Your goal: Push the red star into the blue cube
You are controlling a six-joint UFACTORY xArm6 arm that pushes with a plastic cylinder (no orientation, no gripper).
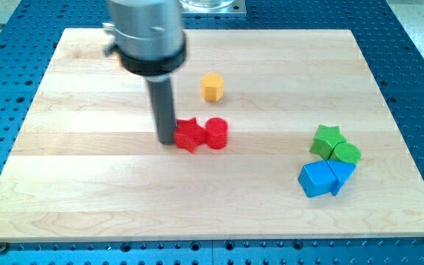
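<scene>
The red star (188, 135) sits a little left of the board's middle, with the red cylinder (216, 133) touching it at its three o'clock, so the two red pieces lie in a row pointing roughly toward the view's right. The blue cube (315, 179) is well apart, at about the star's four o'clock, packed against a second blue block (341, 175), a green star (327, 139) and a green cylinder (347, 154). A yellow block (212, 87) stands at the star's one o'clock. My tip (168, 140) is planted at the star's nine o'clock, touching or just beside it. That suits a rightward shove, I judge, though the cylinder would ride along. The rod has nothing to open and holds nothing.
</scene>
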